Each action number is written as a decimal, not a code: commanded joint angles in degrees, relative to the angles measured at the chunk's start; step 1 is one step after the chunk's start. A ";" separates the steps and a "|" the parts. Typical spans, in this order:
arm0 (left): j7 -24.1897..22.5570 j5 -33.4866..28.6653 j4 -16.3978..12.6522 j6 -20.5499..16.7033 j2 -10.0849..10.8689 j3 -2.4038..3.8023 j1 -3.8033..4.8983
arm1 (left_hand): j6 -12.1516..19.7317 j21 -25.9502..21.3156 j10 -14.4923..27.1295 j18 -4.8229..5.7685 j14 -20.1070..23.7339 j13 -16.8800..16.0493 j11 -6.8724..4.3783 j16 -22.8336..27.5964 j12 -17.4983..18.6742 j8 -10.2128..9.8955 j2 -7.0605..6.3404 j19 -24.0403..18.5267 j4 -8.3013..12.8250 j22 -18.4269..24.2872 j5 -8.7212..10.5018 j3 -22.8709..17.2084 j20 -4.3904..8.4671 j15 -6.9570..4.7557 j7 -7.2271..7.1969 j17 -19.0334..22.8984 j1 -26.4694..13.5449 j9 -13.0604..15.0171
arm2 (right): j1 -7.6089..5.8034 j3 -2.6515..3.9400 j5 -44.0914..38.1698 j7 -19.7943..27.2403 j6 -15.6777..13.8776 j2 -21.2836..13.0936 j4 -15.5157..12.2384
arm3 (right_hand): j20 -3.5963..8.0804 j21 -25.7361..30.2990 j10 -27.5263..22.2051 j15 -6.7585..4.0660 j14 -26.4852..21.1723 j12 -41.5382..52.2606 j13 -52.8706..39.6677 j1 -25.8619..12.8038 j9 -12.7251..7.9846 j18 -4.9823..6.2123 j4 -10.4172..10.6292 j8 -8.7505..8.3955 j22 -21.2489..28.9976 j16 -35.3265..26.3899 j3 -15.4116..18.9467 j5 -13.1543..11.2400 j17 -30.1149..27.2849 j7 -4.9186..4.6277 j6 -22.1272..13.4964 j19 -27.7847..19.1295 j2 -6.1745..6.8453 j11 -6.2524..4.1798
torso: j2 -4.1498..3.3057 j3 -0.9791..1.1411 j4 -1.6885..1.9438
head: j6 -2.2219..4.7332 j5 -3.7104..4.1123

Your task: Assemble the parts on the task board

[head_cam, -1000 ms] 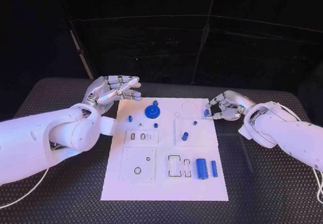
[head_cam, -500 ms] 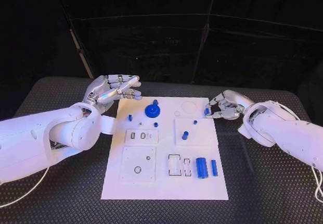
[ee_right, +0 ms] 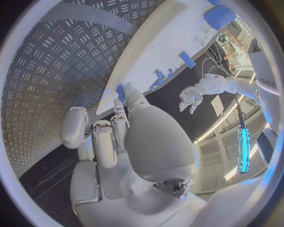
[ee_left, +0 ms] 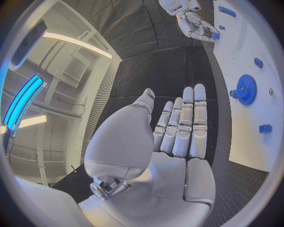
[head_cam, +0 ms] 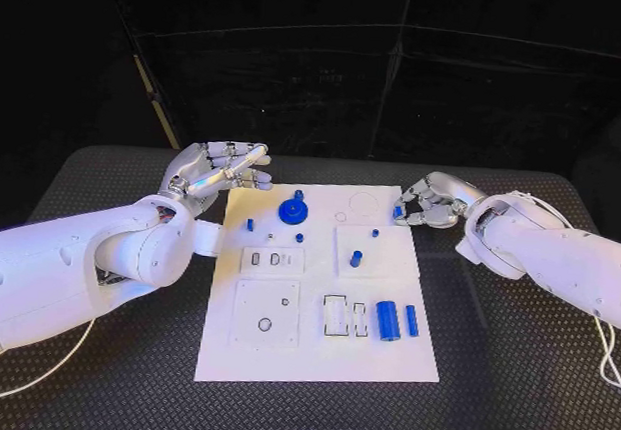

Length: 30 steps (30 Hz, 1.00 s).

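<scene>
The white task board lies in the middle of the table. On it are a blue gear, several small blue pegs, a blue cylinder and a blue bar. My right hand hovers at the board's far right edge, fingers curled, pinching a small blue part; the right wrist view shows this blue part at the fingertips. My left hand floats beside the far left corner with its fingers stretched out, holding nothing. The gear lies just beyond them.
Black ribbed matting covers the table around the board. White blocks with slots and holes sit on the board's left half, and an open slotted frame sits beside the cylinder.
The right hand, with the blue part, has edged slightly toward the table's far side. The left hand and the parts on the board have stayed put.
</scene>
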<state>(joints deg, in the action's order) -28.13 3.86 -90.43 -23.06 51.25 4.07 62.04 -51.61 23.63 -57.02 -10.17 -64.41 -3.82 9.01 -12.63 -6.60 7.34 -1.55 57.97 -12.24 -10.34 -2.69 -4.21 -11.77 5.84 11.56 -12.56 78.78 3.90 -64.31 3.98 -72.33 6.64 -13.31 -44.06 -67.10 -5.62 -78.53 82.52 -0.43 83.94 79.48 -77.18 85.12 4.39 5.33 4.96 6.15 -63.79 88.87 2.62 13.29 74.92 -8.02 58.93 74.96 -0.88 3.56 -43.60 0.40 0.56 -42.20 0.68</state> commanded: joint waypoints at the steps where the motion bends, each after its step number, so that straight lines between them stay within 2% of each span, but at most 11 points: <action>1: -0.38 0.24 -0.01 0.64 -0.08 0.07 0.08 | -0.33 -0.24 -0.36 -0.18 0.10 0.07 0.07 0.11 0.33 -0.17 0.06 0.16 0.43 0.06 -0.08 0.01 0.00 0.09 0.01 -0.06 0.40 -0.07 | -0.08 0.03 -0.62 -0.08 0.78 0.13 0.12 | 0.03 -0.42 0.21 -0.36 5.56 -0.16 -2.39 -0.05 -0.05 -0.16 0.08 0.40 -0.13 0.30 -0.41 -0.25 12.79 0.00 0.49 0.30 -0.33 -0.40 | 0.02 0.01 -0.01 | -0.09 0.05; 11: -0.34 0.24 0.11 0.63 -0.09 0.07 0.08 | -0.34 -0.30 -0.38 -0.18 0.12 0.07 0.08 0.20 0.41 -0.23 0.12 0.11 0.48 0.11 -0.07 0.06 0.00 0.10 0.05 -0.11 0.44 -0.07 | 0.02 0.03 -0.68 0.26 0.53 0.55 0.27 | 0.37 -0.73 0.59 -0.79 5.64 0.26 -2.80 -0.18 0.04 -0.27 -0.06 0.99 -0.78 0.43 -1.29 -0.19 13.15 0.67 2.42 0.68 -0.99 -0.94 | 0.00 0.01 -0.01 | -0.19 0.05; 21: -0.32 0.24 0.16 0.63 -0.04 0.07 0.08 | -0.33 -0.32 -0.37 -0.18 0.12 0.07 0.09 0.24 0.46 -0.27 0.12 0.10 0.50 0.13 -0.07 0.09 -0.01 0.10 0.10 -0.13 0.45 -0.08 | 0.06 0.04 -0.68 0.75 -3.47 0.08 -0.45 | 1.22 -1.28 1.37 -1.76 5.78 1.08 -3.62 -0.40 0.27 -0.48 -0.15 2.07 -1.95 0.67 -3.01 0.46 13.80 1.95 5.22 1.37 -2.43 -2.00 | 0.06 0.04 0.01 | -0.20 0.11; 26: -0.30 0.24 0.22 0.64 0.01 0.07 0.08 | -0.33 -0.32 -0.37 -0.18 0.12 0.07 0.09 0.24 0.46 -0.27 0.12 0.10 0.50 0.13 -0.07 0.09 -0.01 0.10 0.10 -0.13 0.45 -0.08 | 0.07 0.05 -0.68 0.41 -5.70 -0.58 -2.21 | 1.48 -1.40 1.47 -2.00 5.82 1.14 -3.71 -0.48 0.30 -0.53 -0.26 2.23 -2.20 0.74 -3.61 0.75 13.98 2.20 5.64 1.53 -2.69 -2.25 | 0.09 0.06 0.01 | -0.16 0.10; 30: -0.30 0.24 0.20 0.63 0.16 0.07 0.08 | -0.33 -0.32 -0.37 -0.18 0.12 0.07 0.09 0.24 0.46 -0.27 0.12 0.10 0.50 0.13 -0.07 0.09 -0.01 0.10 0.10 -0.13 0.45 -0.08 | 0.05 0.10 -0.70 -0.64 -7.15 -1.61 -5.62 | 1.55 -1.42 1.51 -2.05 5.84 1.18 -3.75 -0.49 0.31 -0.54 -0.31 2.27 -2.24 0.76 -3.81 0.87 14.06 2.28 5.75 1.55 -2.75 -2.33 | 0.15 -0.01 -0.03 | -0.06 0.04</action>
<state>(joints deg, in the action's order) -28.09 3.86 -90.15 -23.02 51.37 4.07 62.04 -51.61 23.63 -57.02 -10.18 -64.41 -3.82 9.01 -12.64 -6.38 7.34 -1.55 57.97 -12.08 -10.29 -2.69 -4.05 -11.77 5.84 11.56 -12.61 78.78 3.90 -64.14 4.01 -72.84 6.52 -17.24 -45.64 -72.03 -4.19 -79.61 83.31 -1.96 84.03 80.37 -77.09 83.90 4.36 5.33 4.66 8.03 -65.95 89.32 -0.85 13.86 74.91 -6.88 63.14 76.38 -2.41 2.34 -43.49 0.43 0.55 -42.29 0.76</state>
